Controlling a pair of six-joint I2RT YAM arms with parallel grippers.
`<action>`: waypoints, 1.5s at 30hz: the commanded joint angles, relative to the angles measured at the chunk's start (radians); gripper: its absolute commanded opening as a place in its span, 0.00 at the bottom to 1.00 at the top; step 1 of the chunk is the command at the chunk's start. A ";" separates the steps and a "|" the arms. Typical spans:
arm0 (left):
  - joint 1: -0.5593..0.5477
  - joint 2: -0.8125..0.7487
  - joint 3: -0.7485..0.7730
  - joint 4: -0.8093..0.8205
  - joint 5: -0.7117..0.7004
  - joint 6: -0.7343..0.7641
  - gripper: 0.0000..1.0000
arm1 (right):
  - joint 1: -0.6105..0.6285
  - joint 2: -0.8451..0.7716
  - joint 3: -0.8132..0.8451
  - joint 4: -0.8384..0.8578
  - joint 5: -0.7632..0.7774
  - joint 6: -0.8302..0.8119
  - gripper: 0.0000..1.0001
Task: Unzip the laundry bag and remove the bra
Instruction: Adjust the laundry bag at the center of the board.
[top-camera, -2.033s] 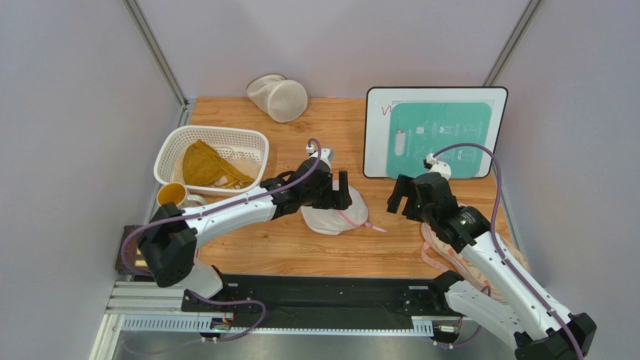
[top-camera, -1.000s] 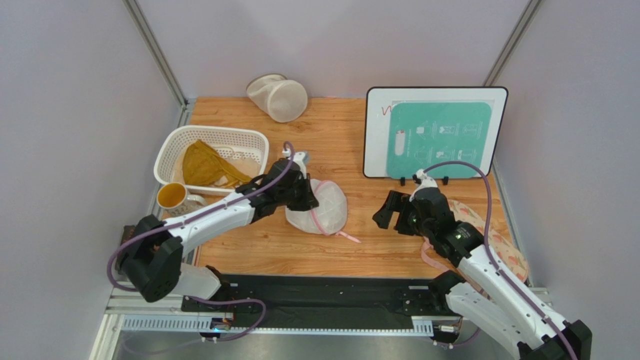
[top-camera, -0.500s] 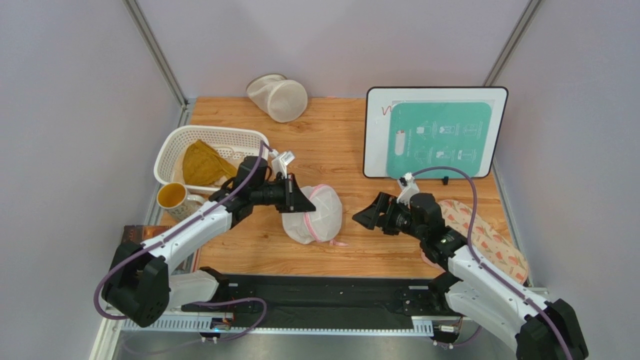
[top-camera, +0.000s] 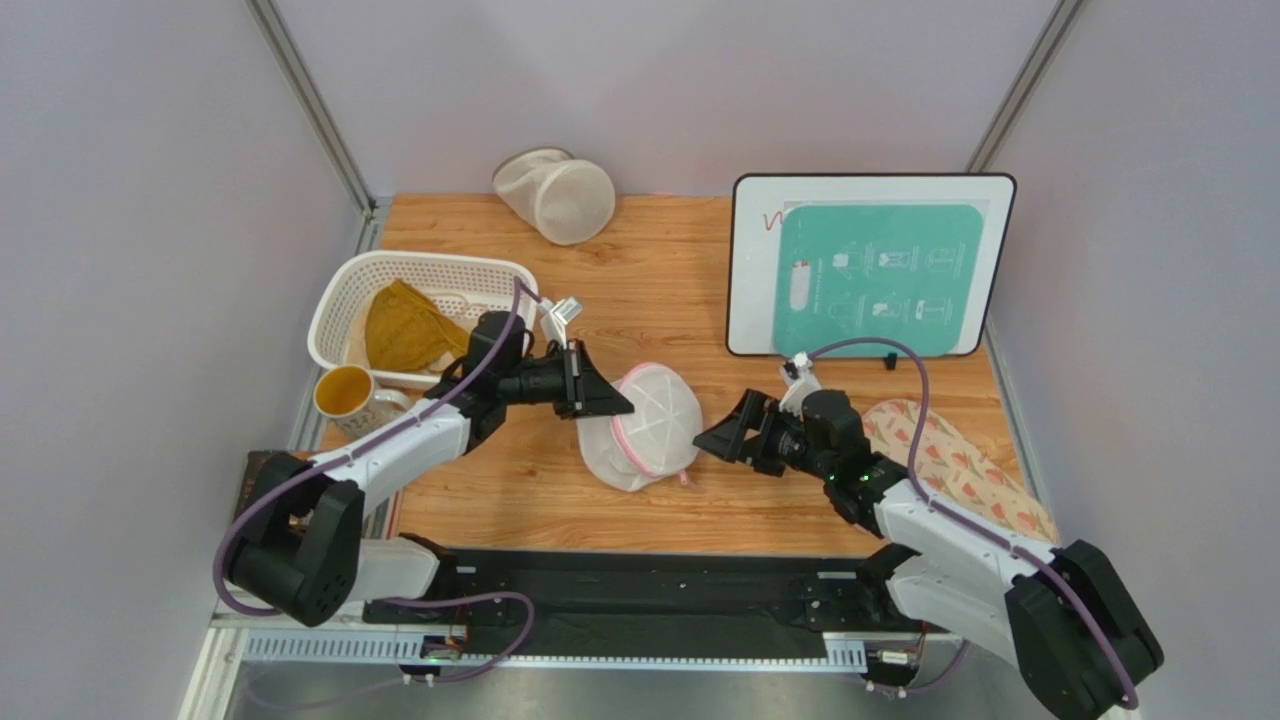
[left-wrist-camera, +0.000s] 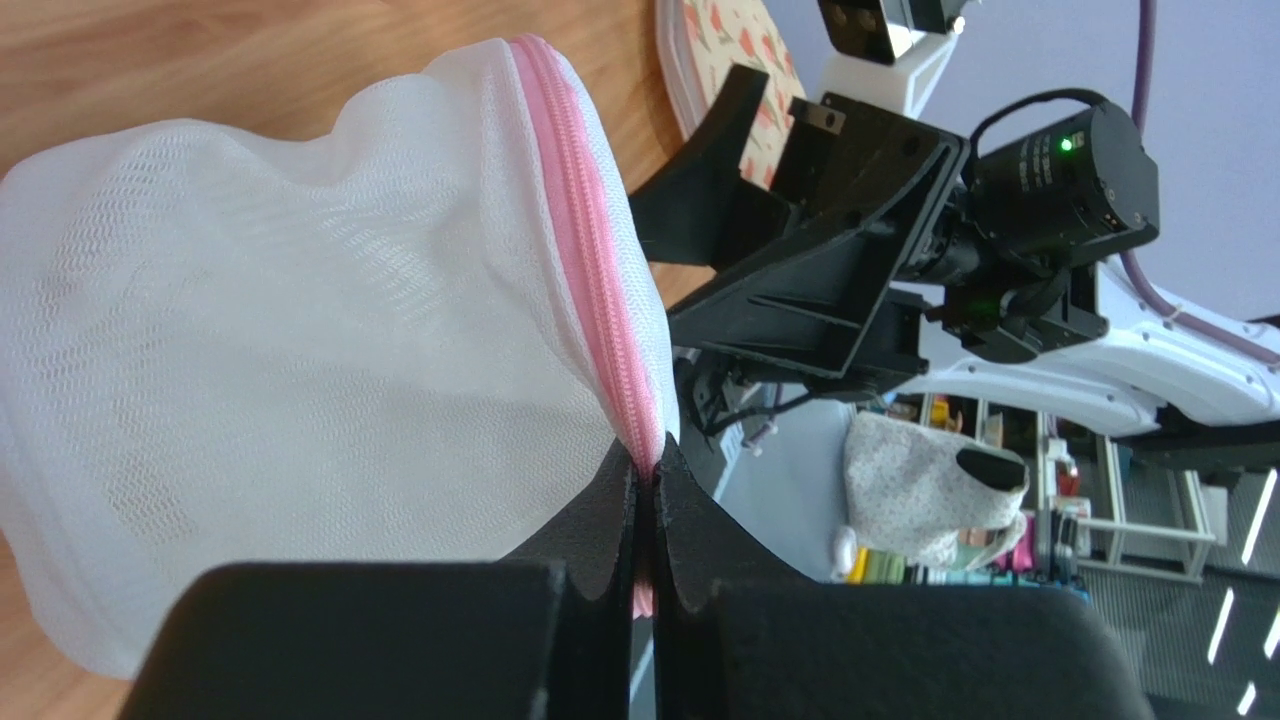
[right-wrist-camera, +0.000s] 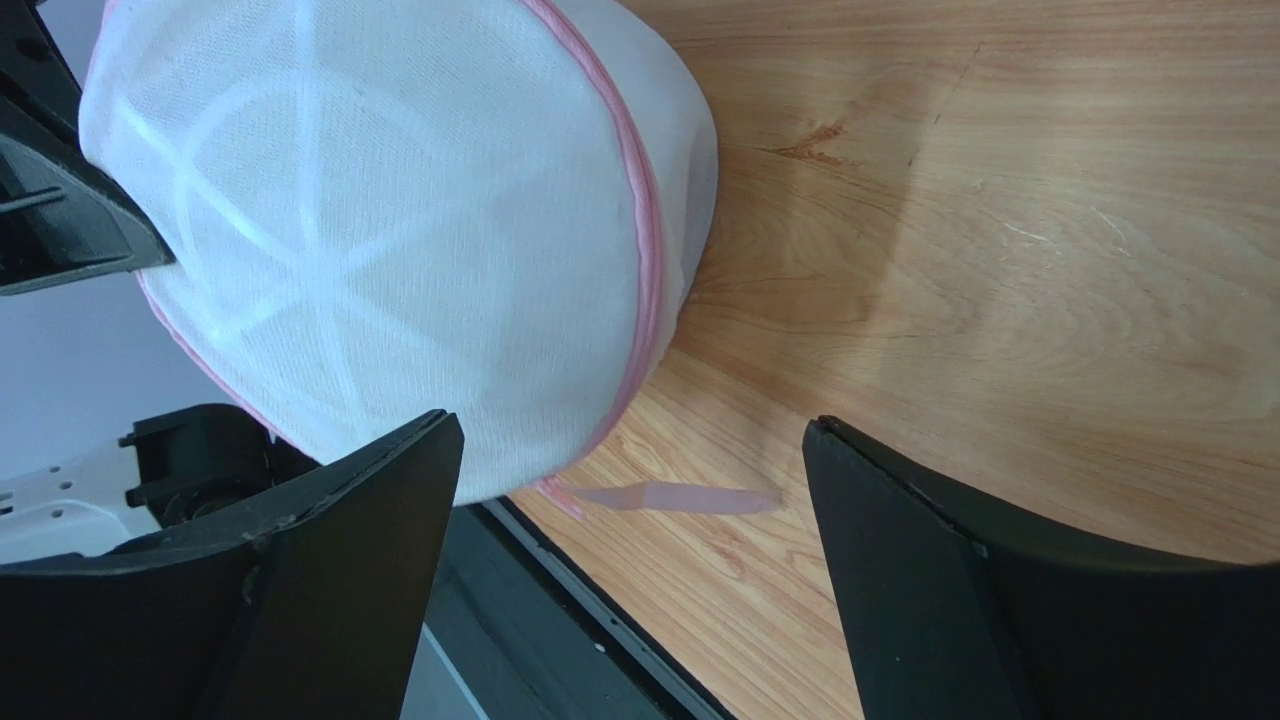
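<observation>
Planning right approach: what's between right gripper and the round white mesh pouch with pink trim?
Only bare wooden table and a loose pink tab trailing from the mesh pouch; right wrist view.

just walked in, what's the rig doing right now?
The left gripper is pinched shut on the pink zipper trim of the laundry bag, holding it tipped up on the table. The right gripper is open and faces the bag from the other side without touching it. The zipper looks closed along the part in view, and no bra is out yet.
</observation>
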 joint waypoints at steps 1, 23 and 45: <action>0.047 0.057 -0.055 0.117 0.033 0.039 0.00 | 0.007 0.081 0.049 0.090 0.024 -0.021 0.91; 0.122 0.076 -0.123 0.091 -0.035 0.074 0.00 | 0.090 0.507 0.126 0.379 0.044 0.036 0.81; 0.125 -0.062 -0.065 -0.278 -0.317 0.248 0.00 | 0.155 0.415 0.225 0.170 0.114 -0.045 0.00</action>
